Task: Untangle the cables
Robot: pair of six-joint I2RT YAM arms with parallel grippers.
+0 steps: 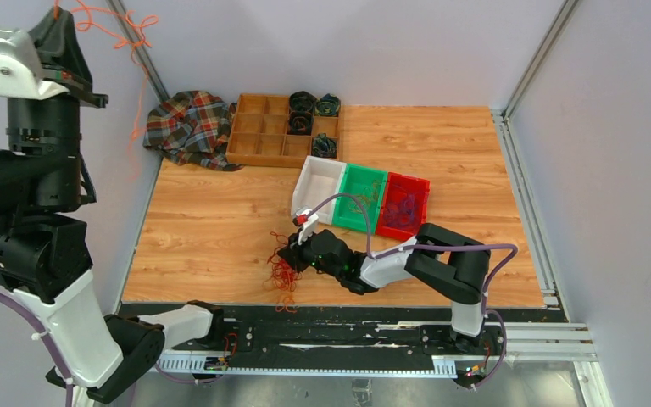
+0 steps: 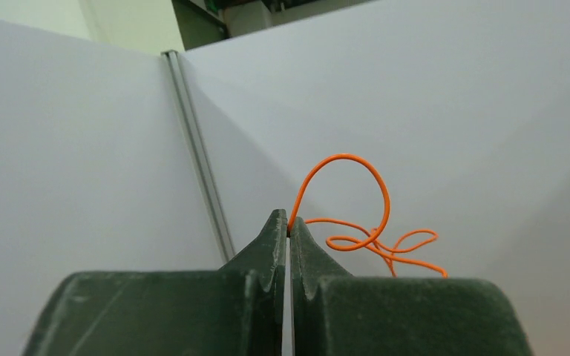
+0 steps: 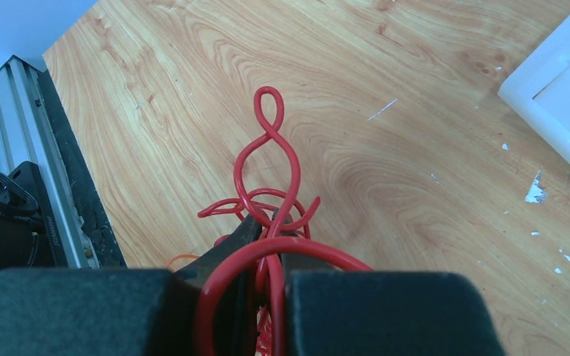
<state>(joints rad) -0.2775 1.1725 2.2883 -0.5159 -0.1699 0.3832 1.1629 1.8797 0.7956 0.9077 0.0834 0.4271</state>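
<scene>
Cables, thin and loopy, in two lots. Lot one: orange cable [image 2: 356, 194], pinched at one end by left hand [image 2: 289, 228], which is clamped tight on it and raised high over the far left of the worktop [image 1: 212, 220]. Whether its trailing end reaches the pile cannot be told. Lot two: bunch [image 1: 281, 273] of red and orange strands lying near the front edge. Right hand [image 3: 266, 221] is low at the bunch, fingers nearly touching, with red cable [image 3: 267, 137] running between them; a grip, by the look of it. Step in hand: parting one strand from the rest. Recommended handling: pin the red loop low, draw the orange one away slowly, and stop if a knot tightens.
</scene>
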